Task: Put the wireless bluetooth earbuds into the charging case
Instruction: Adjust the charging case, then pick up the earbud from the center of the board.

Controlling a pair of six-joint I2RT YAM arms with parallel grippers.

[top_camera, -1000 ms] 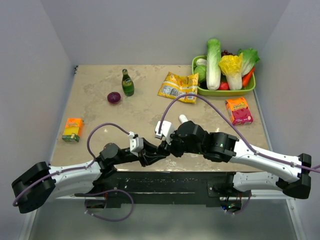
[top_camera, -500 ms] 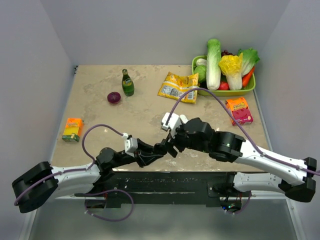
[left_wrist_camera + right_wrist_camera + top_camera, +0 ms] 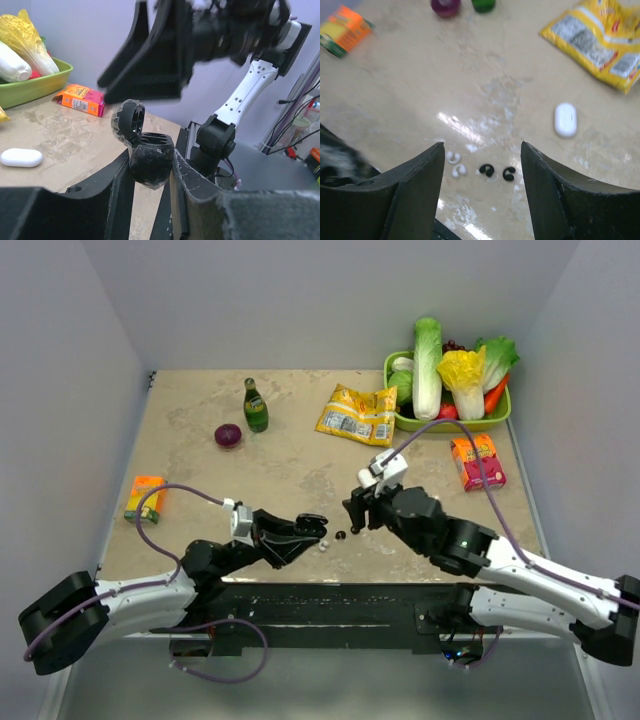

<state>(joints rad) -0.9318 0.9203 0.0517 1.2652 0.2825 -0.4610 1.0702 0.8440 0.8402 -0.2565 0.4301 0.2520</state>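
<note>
Two tiny white earbuds [image 3: 456, 164] lie side by side on the table, next to two black earbuds [image 3: 498, 172]. They also show in the top view [image 3: 324, 543]. The white oval charging case [image 3: 565, 120] lies closed on the table farther back; it also shows in the left wrist view [image 3: 21, 157]. In the top view my right arm partly hides it. My right gripper [image 3: 482, 150] is open and empty above the earbuds. My left gripper [image 3: 150, 172] is shut on a black charging case [image 3: 150, 157] with its lid open, held above the table's near edge.
A yellow snack bag [image 3: 356, 413], a green bottle [image 3: 256, 406], a purple onion [image 3: 228, 435], an orange box [image 3: 146, 499], a pink-orange box [image 3: 477, 461] and a green tray [image 3: 402, 421] of vegetables stand on the far half of the table.
My right gripper has pulled away from the left gripper, up and to the right. The left gripper has drawn back left with the black case. The earbuds now show on the table between them.
</note>
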